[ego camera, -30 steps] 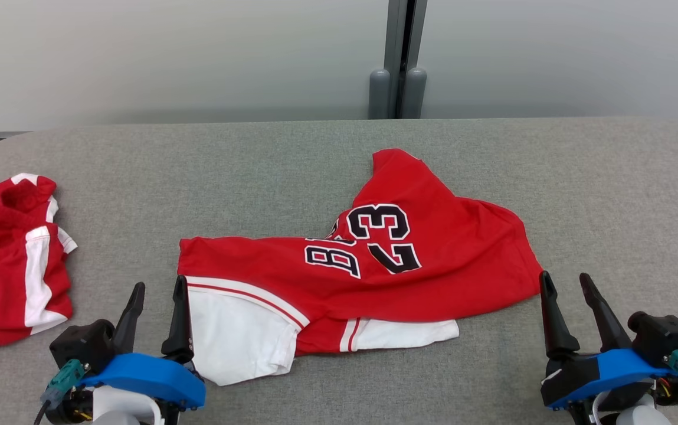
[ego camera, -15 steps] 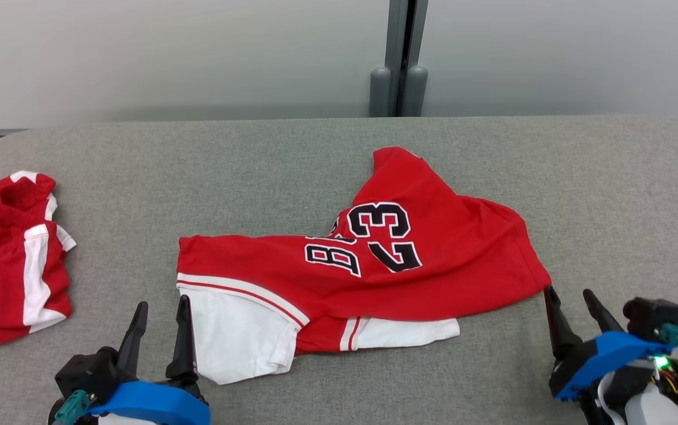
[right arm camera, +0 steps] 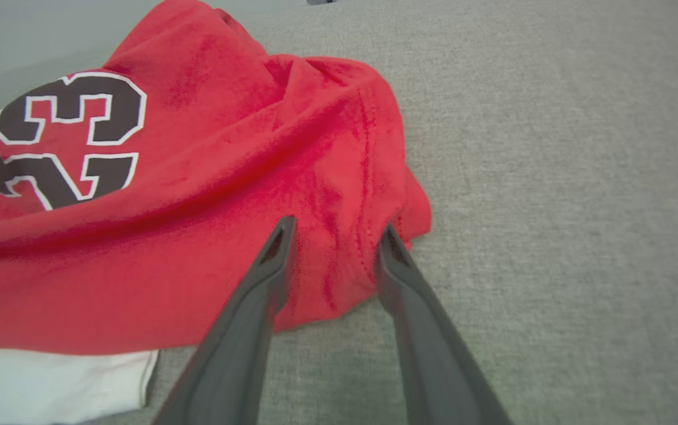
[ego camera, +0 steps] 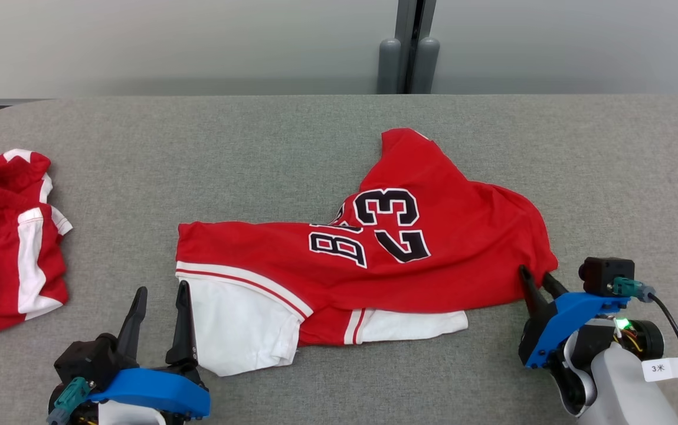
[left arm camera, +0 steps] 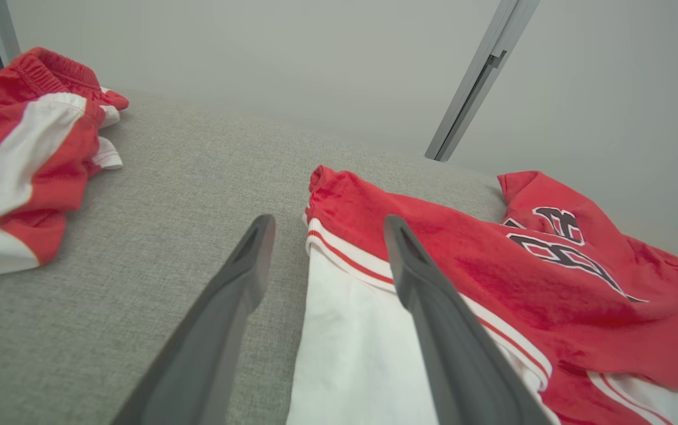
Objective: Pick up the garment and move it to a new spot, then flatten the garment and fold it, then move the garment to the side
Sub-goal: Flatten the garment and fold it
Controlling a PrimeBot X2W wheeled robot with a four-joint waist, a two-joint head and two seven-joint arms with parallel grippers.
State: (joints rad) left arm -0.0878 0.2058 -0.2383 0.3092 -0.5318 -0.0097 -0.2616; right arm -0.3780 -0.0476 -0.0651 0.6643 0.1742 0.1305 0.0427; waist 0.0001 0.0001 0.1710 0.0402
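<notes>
Right hand [ego camera: 534,273] straddles the right corner of the red, white-trimmed jersey garment [ego camera: 462,248], grip unconfirmed; left hand [ego camera: 162,287] open, beside its white panel [ego camera: 238,330].

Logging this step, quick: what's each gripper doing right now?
Left gripper: open, over the white edge of the jersey, holding nothing.
Right gripper: half shut around the jersey's red corner; whether it grips cannot be told.
</notes>
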